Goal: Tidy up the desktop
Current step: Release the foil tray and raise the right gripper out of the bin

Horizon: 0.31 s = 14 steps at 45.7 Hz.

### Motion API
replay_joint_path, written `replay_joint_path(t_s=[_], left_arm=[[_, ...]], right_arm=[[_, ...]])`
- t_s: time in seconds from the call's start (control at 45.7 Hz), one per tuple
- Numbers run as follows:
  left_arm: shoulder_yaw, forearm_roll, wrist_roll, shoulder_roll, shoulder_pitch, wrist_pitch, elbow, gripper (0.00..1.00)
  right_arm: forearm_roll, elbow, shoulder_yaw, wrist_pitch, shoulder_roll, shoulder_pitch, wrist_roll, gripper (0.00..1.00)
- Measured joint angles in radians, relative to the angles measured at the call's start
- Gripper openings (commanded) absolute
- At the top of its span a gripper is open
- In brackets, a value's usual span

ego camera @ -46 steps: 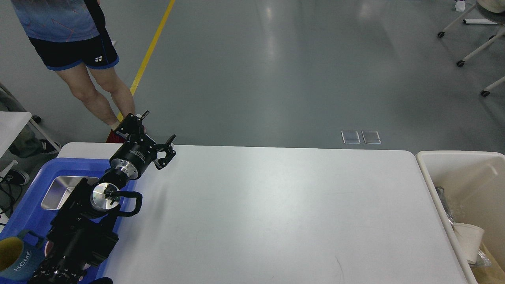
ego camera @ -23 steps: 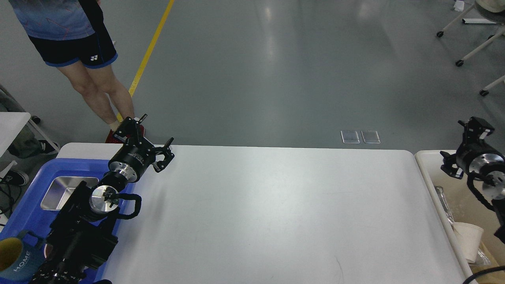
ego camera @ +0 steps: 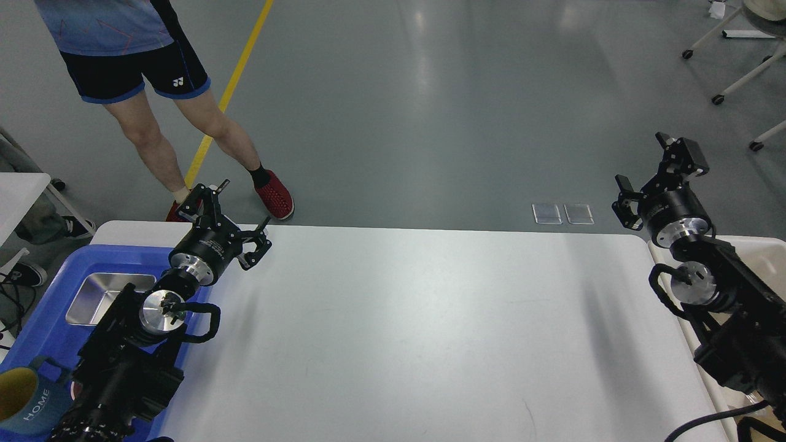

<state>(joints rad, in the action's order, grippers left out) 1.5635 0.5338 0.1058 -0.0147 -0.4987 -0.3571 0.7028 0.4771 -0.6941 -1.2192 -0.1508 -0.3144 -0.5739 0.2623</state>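
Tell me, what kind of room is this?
Probably a robot lab or workshop: a smooth grey floor with a yellow line, wheeled chair legs, and a white desktop for testing.

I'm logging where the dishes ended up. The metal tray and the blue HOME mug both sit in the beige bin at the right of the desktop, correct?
Not quite. The head view shows the metal tray and the HOME mug in the blue tray at the left of the desktop, not in the beige bin at the right.
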Motion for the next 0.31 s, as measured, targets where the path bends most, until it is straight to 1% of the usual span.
replay_joint_path(t_s=[0.153, 0.307], left_arm=[[0.001, 0.000, 0.000, 0.004, -0.001, 0.001, 0.000, 0.96], [0.002, 0.000, 0.000, 0.004, -0.001, 0.001, 0.000, 0.96]], right_arm=[[-0.037, -0.012, -0.003, -0.054, 0.040, 0.015, 0.000, 1.00], [-0.040, -0.012, -0.029, -0.068, 0.053, 0.027, 0.001, 1.00]])
